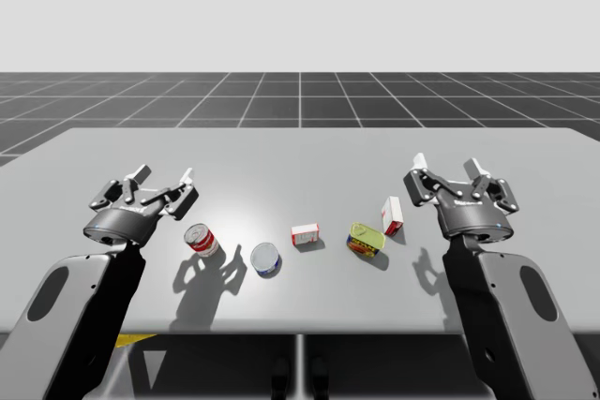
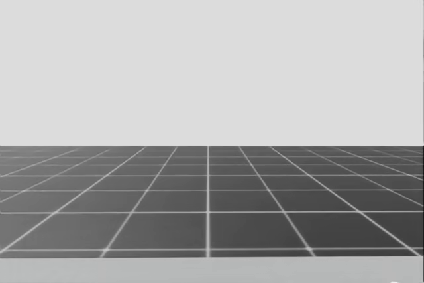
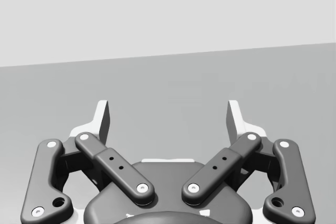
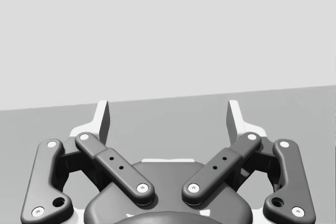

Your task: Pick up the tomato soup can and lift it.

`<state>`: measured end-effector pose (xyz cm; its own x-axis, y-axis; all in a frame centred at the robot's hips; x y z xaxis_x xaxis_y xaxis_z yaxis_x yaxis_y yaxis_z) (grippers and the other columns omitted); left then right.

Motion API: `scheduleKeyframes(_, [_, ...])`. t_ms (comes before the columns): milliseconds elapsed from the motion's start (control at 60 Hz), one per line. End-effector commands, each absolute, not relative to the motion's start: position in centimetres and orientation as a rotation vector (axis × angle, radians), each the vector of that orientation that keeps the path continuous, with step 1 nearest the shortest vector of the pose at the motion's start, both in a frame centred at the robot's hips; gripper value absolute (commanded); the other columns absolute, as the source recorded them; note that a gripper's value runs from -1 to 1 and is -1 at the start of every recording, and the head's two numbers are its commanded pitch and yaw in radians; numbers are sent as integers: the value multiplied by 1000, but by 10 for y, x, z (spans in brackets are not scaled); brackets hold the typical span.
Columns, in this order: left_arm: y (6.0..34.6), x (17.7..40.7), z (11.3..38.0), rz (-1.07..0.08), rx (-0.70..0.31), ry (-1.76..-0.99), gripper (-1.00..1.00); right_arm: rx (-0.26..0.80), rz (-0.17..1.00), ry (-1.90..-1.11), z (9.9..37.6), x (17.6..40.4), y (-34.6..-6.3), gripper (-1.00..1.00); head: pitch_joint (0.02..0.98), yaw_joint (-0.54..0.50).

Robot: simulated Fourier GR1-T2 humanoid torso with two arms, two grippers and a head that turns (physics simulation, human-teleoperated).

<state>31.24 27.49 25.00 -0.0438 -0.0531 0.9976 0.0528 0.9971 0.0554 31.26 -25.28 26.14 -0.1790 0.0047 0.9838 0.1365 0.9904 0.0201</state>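
My left arm (image 1: 84, 297) rises over the near left corner of the tabletop (image 1: 300, 152), and my right arm (image 1: 511, 311) over the near right corner. Both forearms lean toward the far edge. The left pincer (image 1: 164, 175) is spread wide and holds nothing; the right pincer (image 1: 448, 165) is the same.

The tomato soup can (image 1: 201, 240) sits left of the middle, toward the near edge and just beside the left pincer, not touching it. The other things run in a row toward the right edge:
- a blue can (image 1: 266, 259)
- a small red and white box (image 1: 305, 234)
- a yellow-topped tin (image 1: 366, 239)
- a taller red and white box (image 1: 392, 214), near the right pincer

The far half of the tabletop is bare, right up to its far edge.

In the left wrist view the fingers (image 3: 103, 121) stand far apart over bare tabletop that runs to the far edge. The right wrist view shows the same. The head view looks over a strip of tabletop to the gridded floor (image 2: 212, 197).
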Motion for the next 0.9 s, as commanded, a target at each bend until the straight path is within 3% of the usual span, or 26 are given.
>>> scheduleKeyframes(17, [275,313,250,-87,1,-1612,-1000,-105,-136,-1757,260,311,-252,-1000,73,-15])
scheduleKeyframes(267, [275,313,250,-85,3,-1612,-1000,-82,-94,-1718,260,313,-254,-1000,138,-10])
scheduleKeyframes(583, [274,314,249,-98,8,-1607,-1000,-72,-61,-1700,259,312,-252,-1000,478,48])
scheduleKeyframes(900, [274,315,249,-111,3,-1597,-1000,-46,-19,-1661,254,311,-244,-1000,708,180])
